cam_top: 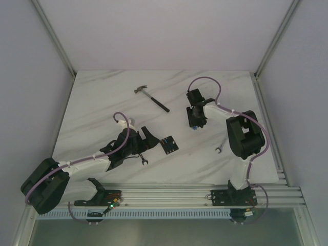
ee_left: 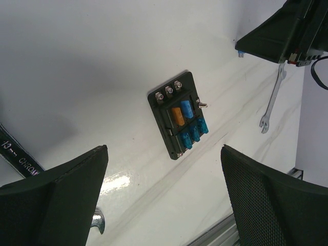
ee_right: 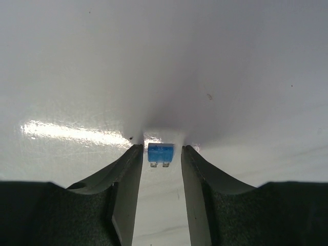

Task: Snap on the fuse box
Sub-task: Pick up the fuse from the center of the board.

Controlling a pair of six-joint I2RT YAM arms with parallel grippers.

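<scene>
The table [cam_top: 102, 102] is a white board with thin grey veins, like marble, and it shines a little under the lamp. Pale plain walls [cam_top: 164, 31] close it on three sides, with metal posts [cam_top: 54, 38] in the far corners. A hammer [cam_top: 152, 97] lies on the far half, its head toward the left. One wrench [cam_top: 145, 161] lies close to the left arm, and a second wrench [cam_top: 221, 145] lies near the right arm.

The fuse box [cam_top: 169, 145] lies flat on the table about in the middle, nearer to the front edge than the hammer. Its face is turned up, and I see blue and orange fuses [ee_left: 188, 125] sitting in it, with three screws at one end.

The left claw [cam_top: 146, 137] stands just to the left of the box and is spread as wide as it goes, with nothing in it. From its own camera the box [ee_left: 179, 115] lies in front of the two fingers [ee_left: 56, 200], apart from them, not touching.

The right claw [cam_top: 196, 123] is well apart from the box, farther back and to the right, and it points down at the table. Its jaws are partly spread around a small blue fuse [ee_right: 160, 152]. A thin gap shows on each side of the fuse, so the jaws do not press it.
</scene>
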